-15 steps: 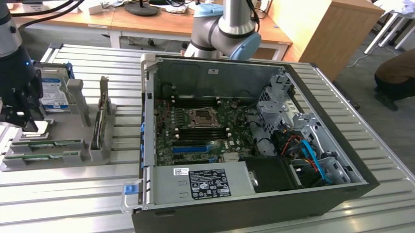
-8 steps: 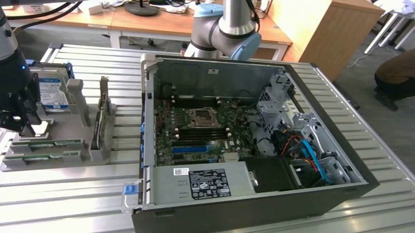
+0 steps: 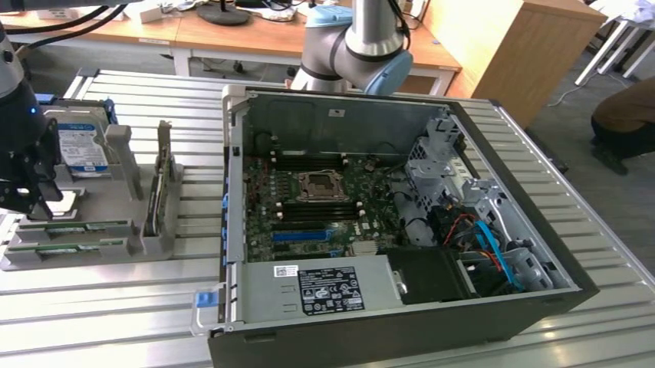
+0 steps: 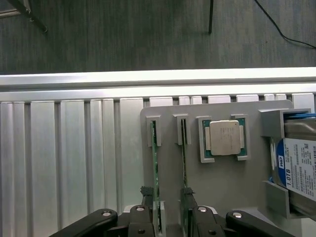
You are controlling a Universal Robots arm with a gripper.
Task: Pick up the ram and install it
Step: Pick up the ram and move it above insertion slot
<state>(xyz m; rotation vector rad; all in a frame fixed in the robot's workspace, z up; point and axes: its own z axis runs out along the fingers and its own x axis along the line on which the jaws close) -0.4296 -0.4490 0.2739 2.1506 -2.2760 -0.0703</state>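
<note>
The gripper (image 4: 168, 212) hangs over the grey tray (image 4: 222, 190) at the exterior view's left, jaws apart and holding nothing. Two sticks of ram (image 4: 154, 163) stand on edge in side-by-side slots of the tray, and the fingers sit above one end of the pair. I cannot tell which of the two sticks they are lined up on. Just beside the ram lies the processor (image 4: 225, 138) in its own pocket, and beyond that the hard drive (image 4: 296, 168). The open case (image 3: 409, 322) stands to the right of the tray, well apart from the gripper, with the motherboard (image 3: 327, 199) bare inside. Nothing has been lifted yet.

The ram looks light, thin and stiff, but probably fragile: the board may flex or crack if it is squeezed at one end or twisted in its slot. The best hold is likely across the two flat faces near the middle of the upper edge, clear of the contact edge down in the slot. The faces are smooth, so a firm, square grip matters. The neighbouring stick is close, which leaves little room for a finger between them.
</note>
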